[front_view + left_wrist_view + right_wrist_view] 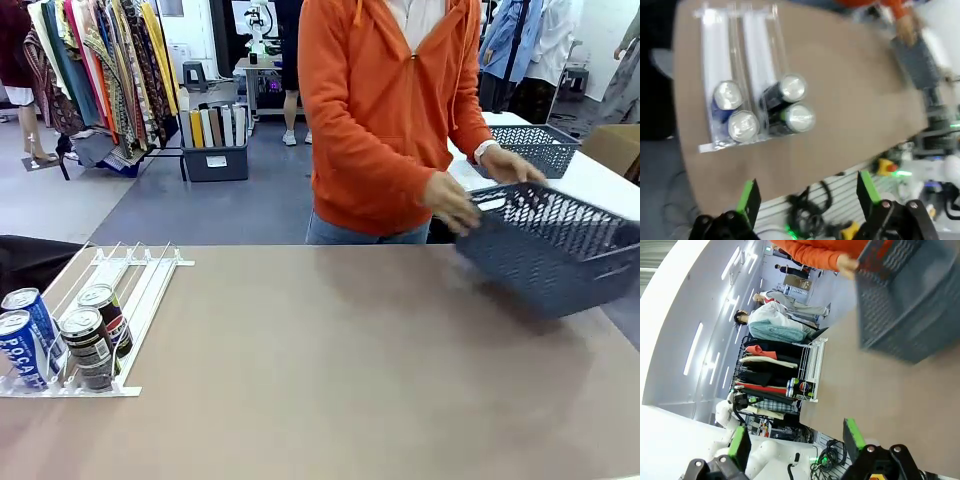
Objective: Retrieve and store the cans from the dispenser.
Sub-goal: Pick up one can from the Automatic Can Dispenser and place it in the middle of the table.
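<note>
The white dispenser (135, 290) lies flat at the table's left side, reaching back to the far edge. At its stop end stand two blue cans (25, 335) and two dark cans (95, 330). The left wrist view looks down on the dispenser (715, 50), the blue cans (735, 110) and the dark cans (792, 102). My left gripper (807, 195) hangs open high above the table edge, off the rack's stop end, holding nothing. My right gripper (796, 437) is open and empty too, with the dispenser (812, 357) and its cans (797, 387) far off beyond it.
A person in an orange hoodie holds a blue-grey basket (555, 245) in both hands, tilted over the table's far right. It looms close in the right wrist view (910, 300). A second basket (540, 145) sits on a white table behind. Bare tabletop (330, 360) spans the middle.
</note>
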Controlling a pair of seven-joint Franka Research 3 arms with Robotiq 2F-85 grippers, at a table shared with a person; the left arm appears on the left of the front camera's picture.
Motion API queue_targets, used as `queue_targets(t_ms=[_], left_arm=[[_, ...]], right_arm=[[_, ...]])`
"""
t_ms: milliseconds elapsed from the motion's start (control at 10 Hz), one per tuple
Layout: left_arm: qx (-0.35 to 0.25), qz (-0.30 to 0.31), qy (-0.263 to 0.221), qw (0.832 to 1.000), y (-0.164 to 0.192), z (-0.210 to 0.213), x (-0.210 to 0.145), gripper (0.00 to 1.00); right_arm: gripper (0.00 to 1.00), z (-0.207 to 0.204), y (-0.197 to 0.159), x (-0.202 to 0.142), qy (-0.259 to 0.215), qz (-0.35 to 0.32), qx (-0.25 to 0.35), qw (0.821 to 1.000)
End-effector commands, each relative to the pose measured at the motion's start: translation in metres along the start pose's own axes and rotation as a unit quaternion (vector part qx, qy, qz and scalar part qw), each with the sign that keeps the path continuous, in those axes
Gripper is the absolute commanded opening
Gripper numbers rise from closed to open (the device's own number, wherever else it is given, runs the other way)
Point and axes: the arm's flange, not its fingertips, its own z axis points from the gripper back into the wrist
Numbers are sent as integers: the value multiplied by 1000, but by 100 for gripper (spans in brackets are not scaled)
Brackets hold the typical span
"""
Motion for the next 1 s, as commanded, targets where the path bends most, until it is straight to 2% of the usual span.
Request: queue_targets(t_ms=[0,100,200,300,400,600,700,900], left_arm=[[269,-49,226,935,-26,-37,8,100],[327,-40,254,909,-33,-56,13,100],[357,-38,280,890,-36,-71,19,100],[331,-23,214,919,-41,-75,30,100],[226,-22,111,967,-45,-60,15,100],[226,-22,111,967,-45,-60,15,100],[271,-24,146,951,-47,-75,21,100],[239,22,112,964,-27,-106,27,100]], right_arm=[[100,-1,3,4,-7,10,12,1000],[100,-1,3,4,-7,10,12,1000],[100,-1,3,4,-7,10,12,1000],[100,-1,3,4,-7,10,12,1000],[100,-1,3,4,-7,10,12,1000],[100,-1,3,4,-7,10,12,1000],[100,-1,3,4,-7,10,12,1000],[100,-1,3,4,-7,10,12,1000]])
